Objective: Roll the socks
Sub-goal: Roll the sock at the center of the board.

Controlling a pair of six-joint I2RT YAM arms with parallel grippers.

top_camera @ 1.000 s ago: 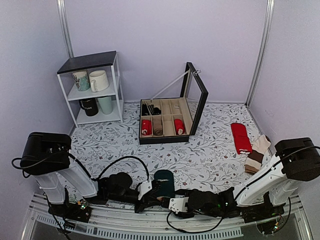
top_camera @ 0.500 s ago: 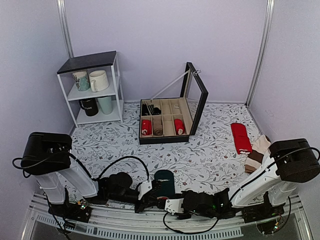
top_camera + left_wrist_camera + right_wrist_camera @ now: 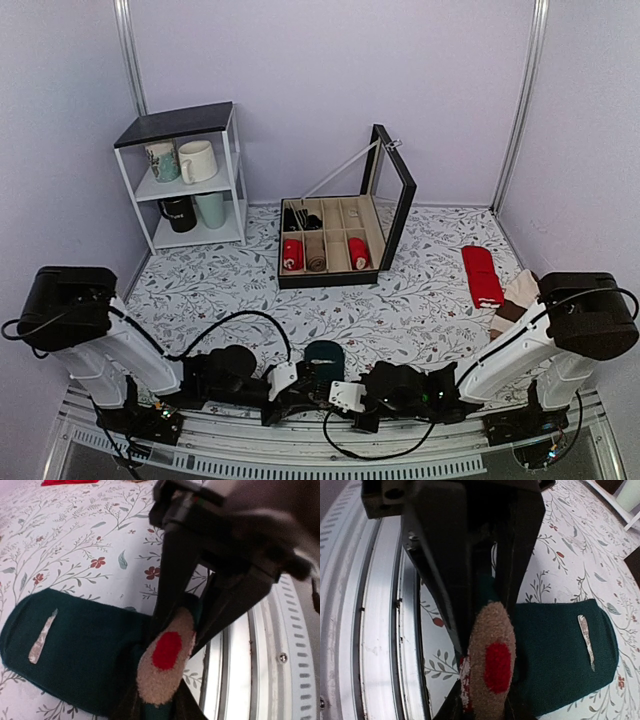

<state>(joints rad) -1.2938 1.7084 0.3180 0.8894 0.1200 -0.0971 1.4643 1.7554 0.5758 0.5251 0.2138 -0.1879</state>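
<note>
At the near rail (image 3: 380, 630), the left gripper (image 3: 305, 385) and right gripper (image 3: 330, 389) meet tip to tip. Each has its jaws narrow, with the near end of the socks (image 3: 323, 353) between them; a firm clamp cannot be confirmed. The socks lie flat against the table edge and bear a pale strip (image 3: 42, 635), unreadable. Beyond, open floral cloth (image 3: 230, 290) runs to the compartment box (image 3: 340, 240).

Cameras: one high overview, two close wrist views

The top camera sits high at the near side, looking down and away over the whole tabletop (image 3: 420, 300). The left hand (image 3: 305, 385) camera faces right and the right hand (image 3: 325, 388) camera faces left, both close above the near edge. All three views share the socks (image 3: 323, 353); the wrist views also share the rail (image 3: 270, 645).
</note>
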